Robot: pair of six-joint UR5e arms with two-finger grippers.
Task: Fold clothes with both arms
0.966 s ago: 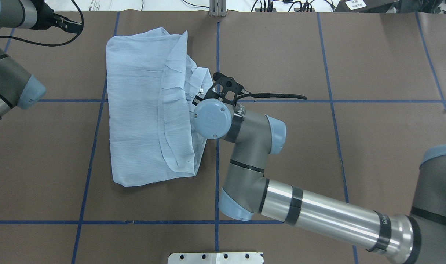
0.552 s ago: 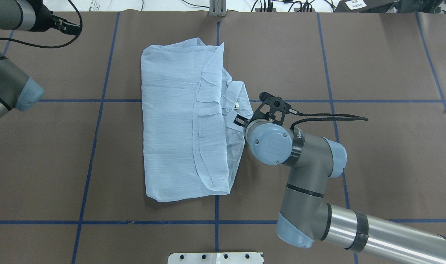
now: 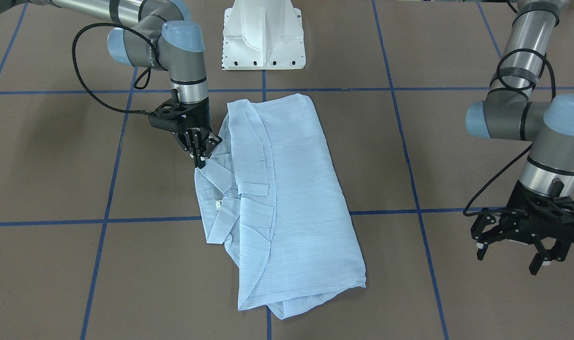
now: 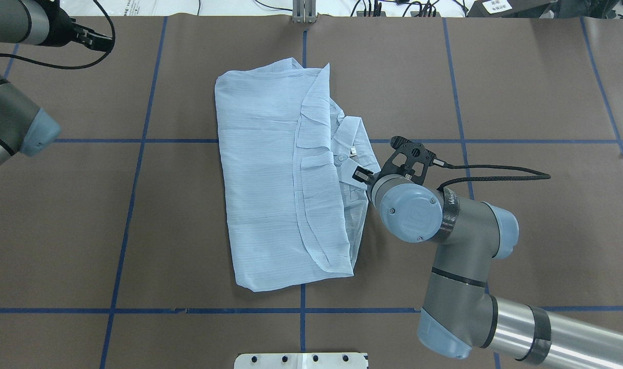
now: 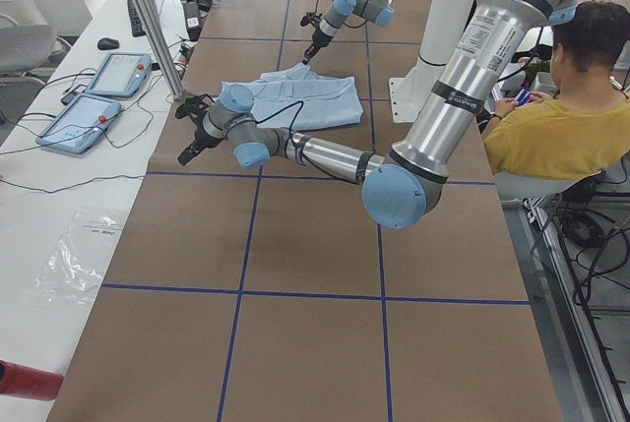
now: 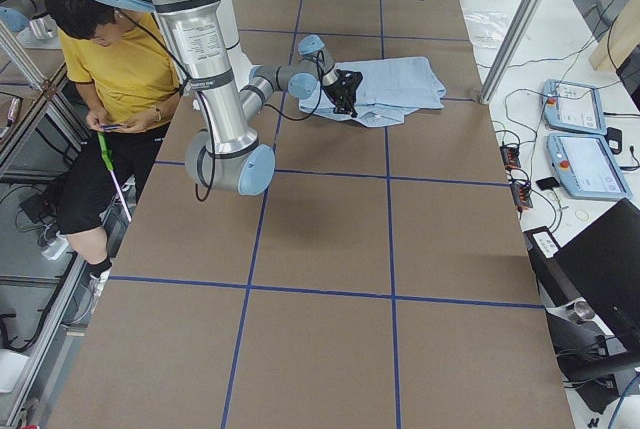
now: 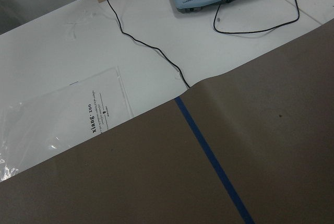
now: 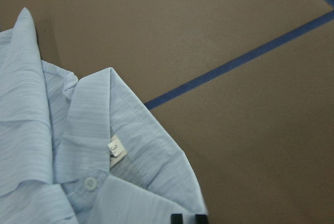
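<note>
The clothes are one pale-blue striped shirt (image 4: pixel 263 179), folded into a long rectangle on the brown table, with the collar and white neck label (image 8: pixel 116 148) on its right side. My right gripper (image 4: pixel 360 175) is shut on the shirt's edge just below the collar. The front view shows the same pinch by the right gripper (image 3: pixel 200 158) on the shirt (image 3: pixel 291 189). My left gripper (image 3: pixel 509 259) hangs open above bare table, far from the shirt, with nothing in it. In the overhead view the left gripper (image 4: pixel 99 38) sits at the far left corner.
The white pedestal base (image 3: pixel 263 35) stands at the robot's side of the table. Blue tape lines (image 4: pixel 301 328) cross the brown table cover. A seated person in yellow (image 5: pixel 561 117) is beside the table. Teach pendants (image 6: pixel 575 139) and a plastic bag (image 7: pixel 57 125) lie on the white side bench.
My right gripper has dragged the folded shirt rightward across the table, toward its own side and slightly toward the robot. The left arm has hardly moved.
</note>
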